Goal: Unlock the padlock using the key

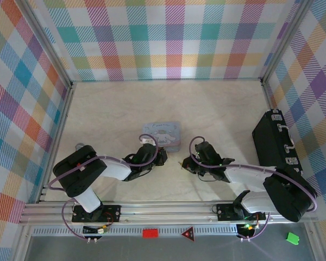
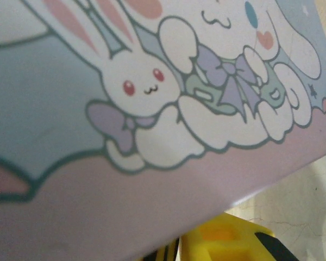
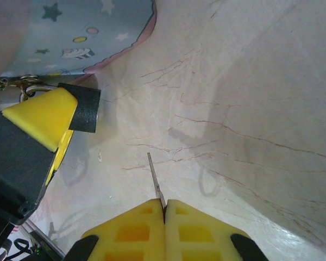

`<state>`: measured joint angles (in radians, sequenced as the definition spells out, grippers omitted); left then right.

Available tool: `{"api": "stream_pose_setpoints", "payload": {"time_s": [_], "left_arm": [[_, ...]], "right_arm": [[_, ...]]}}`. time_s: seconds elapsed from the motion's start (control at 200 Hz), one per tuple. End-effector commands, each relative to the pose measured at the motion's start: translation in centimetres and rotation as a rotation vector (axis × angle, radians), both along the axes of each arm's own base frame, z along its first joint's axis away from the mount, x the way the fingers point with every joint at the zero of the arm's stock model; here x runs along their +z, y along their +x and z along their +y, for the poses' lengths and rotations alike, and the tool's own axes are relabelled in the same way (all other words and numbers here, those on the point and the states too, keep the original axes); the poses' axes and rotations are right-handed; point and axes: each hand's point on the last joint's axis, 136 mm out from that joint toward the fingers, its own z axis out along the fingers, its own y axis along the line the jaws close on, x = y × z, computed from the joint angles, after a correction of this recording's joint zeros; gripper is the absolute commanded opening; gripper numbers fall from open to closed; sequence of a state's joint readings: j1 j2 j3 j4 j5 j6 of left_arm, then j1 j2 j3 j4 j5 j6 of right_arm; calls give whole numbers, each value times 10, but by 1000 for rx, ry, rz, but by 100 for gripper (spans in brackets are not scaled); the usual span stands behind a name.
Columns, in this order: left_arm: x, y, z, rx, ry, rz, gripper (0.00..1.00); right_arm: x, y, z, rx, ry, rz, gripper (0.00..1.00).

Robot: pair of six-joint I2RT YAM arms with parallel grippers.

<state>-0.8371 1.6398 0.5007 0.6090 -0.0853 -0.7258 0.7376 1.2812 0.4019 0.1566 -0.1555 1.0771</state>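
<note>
right claw, two yellow fingers pressed flat together, pinches a thin silver metal key whose blade sticks out from between the tips; it hangs low over the table, just right of the tin's near edge

left claw sits at the near edge of the pastel blue cartoon-printed tin box; its fingers look close together, but whether they grip the padlock between them i cannot tell

in the right wrist view the yellow left fingers show, and just beside their tips, at the tin's near edge, are small metal loops: the tiny padlock, told by its thin shackle, its black body between the fingers

in the left wrist view the tin's lid is very close, printed with a white rabbit with red eyes and a white long-eared dog with a lilac bow

the surface is a glossy cream marble-look table top with fine reddish veins

the room is three walls of pastel plaid cloth, behind, left and right of the tin, framed by aluminium rails

counted: two arms, two claws, one tin, one key, one padlock, one big black case with silver latches well to the right of the tin, and, nearer than the tin beyond the front rail, one red block, one red triangle and one green block
</note>
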Motion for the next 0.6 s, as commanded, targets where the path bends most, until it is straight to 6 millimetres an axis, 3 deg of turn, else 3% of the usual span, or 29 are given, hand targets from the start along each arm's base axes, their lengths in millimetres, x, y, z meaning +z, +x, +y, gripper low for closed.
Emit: {"api": "stream_pose_setpoints", "payload": {"time_s": [0.0, 0.245, 0.595], "left_arm": [[10, 3, 7, 39, -22, -18, 20], [6, 1, 6, 35, -12, 4, 24], [-3, 8, 32, 121, 12, 12, 41]], "right_arm": [[13, 7, 13, -6, 50, 0, 0], [14, 11, 18, 0, 44, 6, 0], [19, 18, 20, 11, 21, -20, 0]]}}
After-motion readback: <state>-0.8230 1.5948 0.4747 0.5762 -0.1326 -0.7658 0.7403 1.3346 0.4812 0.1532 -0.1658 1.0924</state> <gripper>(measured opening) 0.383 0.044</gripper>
